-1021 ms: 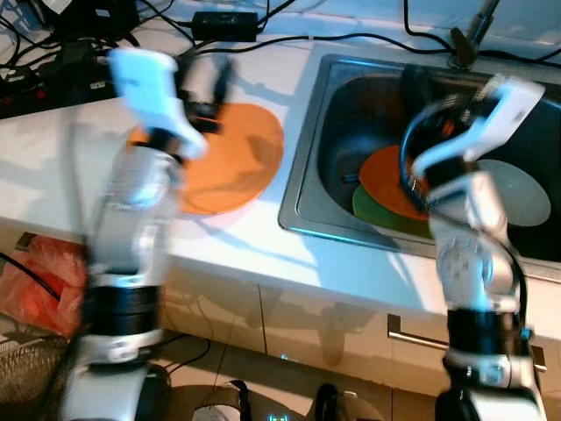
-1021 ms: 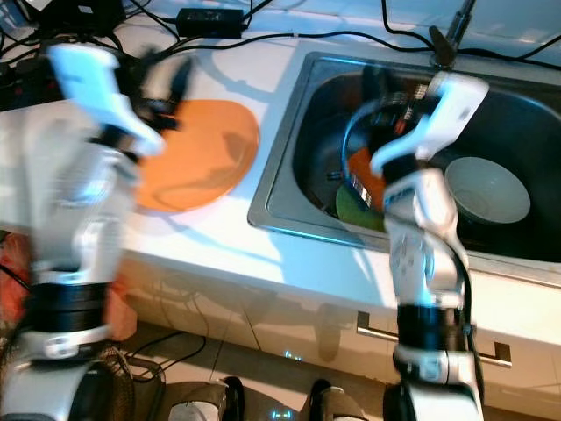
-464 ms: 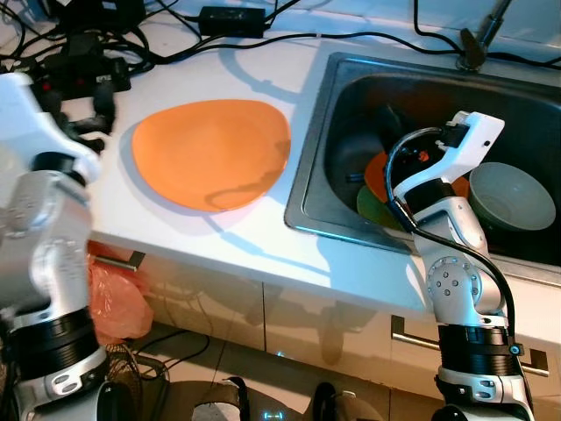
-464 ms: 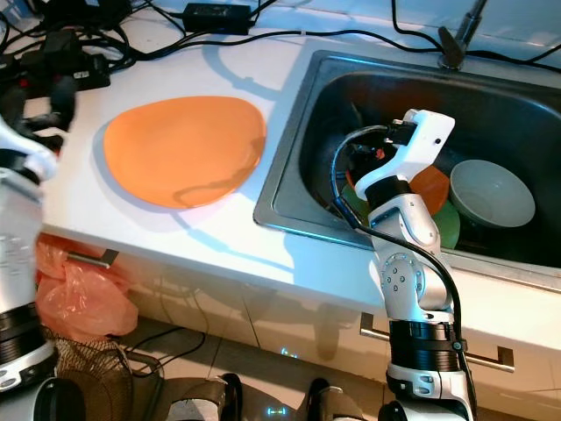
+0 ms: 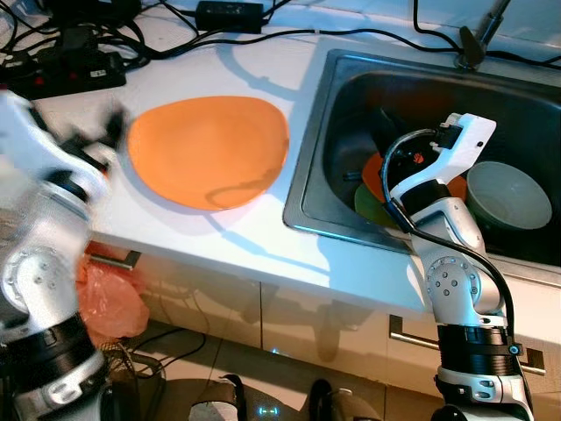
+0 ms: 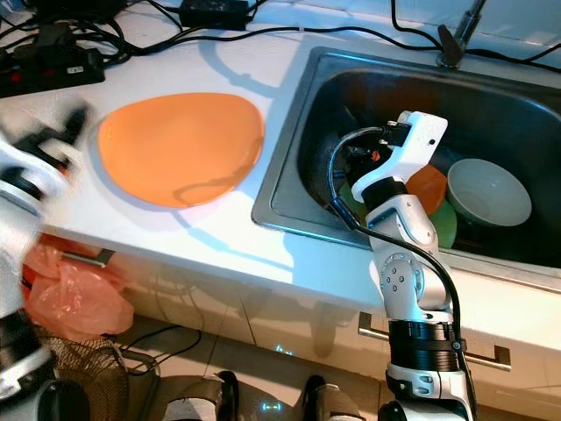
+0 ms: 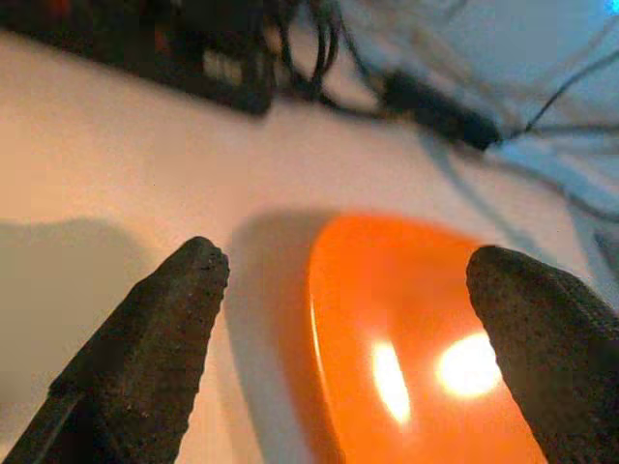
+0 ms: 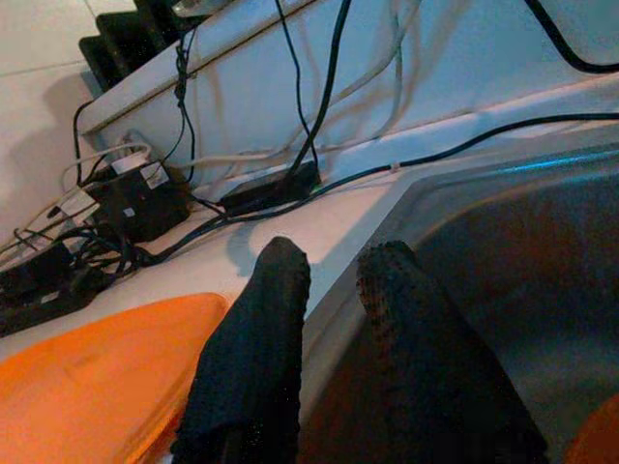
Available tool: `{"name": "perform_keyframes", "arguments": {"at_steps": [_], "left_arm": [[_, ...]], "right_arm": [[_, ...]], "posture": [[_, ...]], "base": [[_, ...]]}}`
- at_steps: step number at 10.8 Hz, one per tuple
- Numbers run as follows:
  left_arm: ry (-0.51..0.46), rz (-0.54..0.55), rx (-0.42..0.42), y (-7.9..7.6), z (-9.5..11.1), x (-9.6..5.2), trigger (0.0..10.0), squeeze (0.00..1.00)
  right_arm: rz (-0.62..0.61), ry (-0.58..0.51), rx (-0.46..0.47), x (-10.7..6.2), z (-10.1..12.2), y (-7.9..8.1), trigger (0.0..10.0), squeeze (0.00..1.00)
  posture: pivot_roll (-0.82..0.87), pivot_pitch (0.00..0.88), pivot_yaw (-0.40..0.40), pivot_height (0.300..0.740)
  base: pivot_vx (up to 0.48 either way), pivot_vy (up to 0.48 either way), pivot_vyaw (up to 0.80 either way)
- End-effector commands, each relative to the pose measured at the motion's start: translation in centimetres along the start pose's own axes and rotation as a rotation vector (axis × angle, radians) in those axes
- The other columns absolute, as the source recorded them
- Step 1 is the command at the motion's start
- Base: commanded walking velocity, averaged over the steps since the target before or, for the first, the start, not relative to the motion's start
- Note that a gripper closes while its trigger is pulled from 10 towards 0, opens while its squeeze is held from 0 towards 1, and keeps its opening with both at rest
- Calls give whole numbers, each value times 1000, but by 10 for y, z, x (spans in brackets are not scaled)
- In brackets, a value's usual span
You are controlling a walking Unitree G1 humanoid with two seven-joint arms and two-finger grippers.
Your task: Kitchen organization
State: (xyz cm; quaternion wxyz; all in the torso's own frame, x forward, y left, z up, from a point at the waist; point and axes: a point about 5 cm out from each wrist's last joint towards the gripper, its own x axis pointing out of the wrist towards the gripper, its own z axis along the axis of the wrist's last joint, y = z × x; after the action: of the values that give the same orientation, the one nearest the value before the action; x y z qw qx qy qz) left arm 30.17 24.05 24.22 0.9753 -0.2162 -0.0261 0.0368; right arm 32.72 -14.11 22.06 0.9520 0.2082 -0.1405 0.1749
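A large orange plate lies flat on the white counter, left of the sink. My left gripper hovers open at the plate's left edge, fingers spread wide with nothing held; that arm is blurred. Inside the sink rest a smaller orange plate, a green plate under it and a grey bowl. My right arm reaches over the sink's front rim. Its gripper is shut and empty, pointing along the sink's left wall.
A black power strip, a black adapter and tangled cables lie along the back of the counter. The faucet base stands behind the sink. Below the counter, a red plastic bag hangs beside cabinet fronts.
My left arm has pulled back off the orange plate toward the left and down, still in motion. The right arm has moved down a little over the sink in the last half second.
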Motion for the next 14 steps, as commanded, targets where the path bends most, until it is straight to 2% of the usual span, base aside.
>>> {"name": "perform_keyframes", "arguments": {"at_steps": [1,3,5,7,14], "left_arm": [[30,32,-6,5,-2,-3,10000,0],[99,67,-49,6,-4,-1,10000,0],[182,39,-166,7,-7,0,10000,0],[266,42,-241,19,-6,3,10000,0],[266,42,-241,19,-6,3,10000,0]], "right_arm": [[7,-2,-5,-1,3,2,10000,0],[5,-1,-8,-1,3,1,10000,0],[6,2,-7,-1,3,2,10000,0],[6,3,-11,-1,3,2,10000,0],[6,3,-11,-1,3,2,10000,0]], "posture": [[202,227,-17,740],[203,231,-12,740],[200,231,-11,740],[199,234,-6,740],[199,234,-6,740]], "base": [[0,0,0],[0,0,0],[0,0,0],[0,0,0],[0,0,0]]}}
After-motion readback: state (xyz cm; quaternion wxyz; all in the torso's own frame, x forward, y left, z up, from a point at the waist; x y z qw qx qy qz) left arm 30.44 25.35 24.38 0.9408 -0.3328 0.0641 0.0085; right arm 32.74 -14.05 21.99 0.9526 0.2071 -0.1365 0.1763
